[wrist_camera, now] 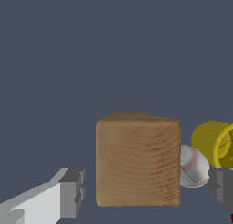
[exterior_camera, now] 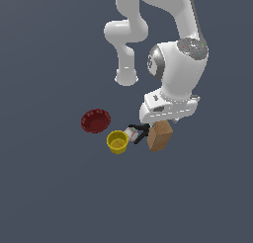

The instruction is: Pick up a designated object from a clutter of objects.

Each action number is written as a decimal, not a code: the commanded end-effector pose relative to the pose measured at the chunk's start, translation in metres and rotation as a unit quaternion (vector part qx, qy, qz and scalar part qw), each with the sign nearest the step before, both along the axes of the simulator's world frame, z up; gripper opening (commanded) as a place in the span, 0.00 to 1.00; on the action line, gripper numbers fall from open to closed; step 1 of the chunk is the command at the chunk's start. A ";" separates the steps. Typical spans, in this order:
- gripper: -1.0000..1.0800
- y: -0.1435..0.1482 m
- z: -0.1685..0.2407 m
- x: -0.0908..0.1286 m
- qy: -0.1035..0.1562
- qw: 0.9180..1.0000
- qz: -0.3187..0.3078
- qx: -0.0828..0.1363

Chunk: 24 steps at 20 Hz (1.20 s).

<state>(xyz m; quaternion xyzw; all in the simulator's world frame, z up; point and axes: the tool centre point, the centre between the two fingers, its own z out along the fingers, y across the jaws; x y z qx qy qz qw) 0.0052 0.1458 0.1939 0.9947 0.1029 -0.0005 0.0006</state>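
Note:
The tan wooden block (exterior_camera: pixel 160 135) stands upright on the grey floor, right of the other objects in the exterior view. In the wrist view the wooden block (wrist_camera: pixel 138 160) fills the space between my two fingers. My gripper (exterior_camera: pixel 159 123) hangs directly over the block's top, fingers hidden behind the hand in the exterior view. In the wrist view my gripper (wrist_camera: pixel 148 189) is open, one finger (wrist_camera: pixel 72 191) on each side of the block with gaps showing. The white baseball (wrist_camera: pixel 193 165), yellow cup (wrist_camera: pixel 215 144) and black clamp (exterior_camera: pixel 140 132) lie beside the block.
The dark red bowl (exterior_camera: pixel 95 121) sits at the exterior view's left of the yellow cup (exterior_camera: pixel 117 141). The baseball (exterior_camera: pixel 132 134) lies between cup and block, with the clamp beside it. The arm's white links (exterior_camera: pixel 126 39) rise behind the group.

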 end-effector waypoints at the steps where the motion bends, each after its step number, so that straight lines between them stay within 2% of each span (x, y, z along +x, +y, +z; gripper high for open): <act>1: 0.96 0.000 -0.001 0.000 0.000 1.000 0.000 0.000; 17: 0.96 0.002 -0.051 0.000 0.000 1.000 0.000 0.001; 18: 0.00 0.002 -0.051 0.000 0.000 1.000 0.000 0.001; 24: 0.00 0.002 -0.051 0.000 0.000 1.000 0.000 0.001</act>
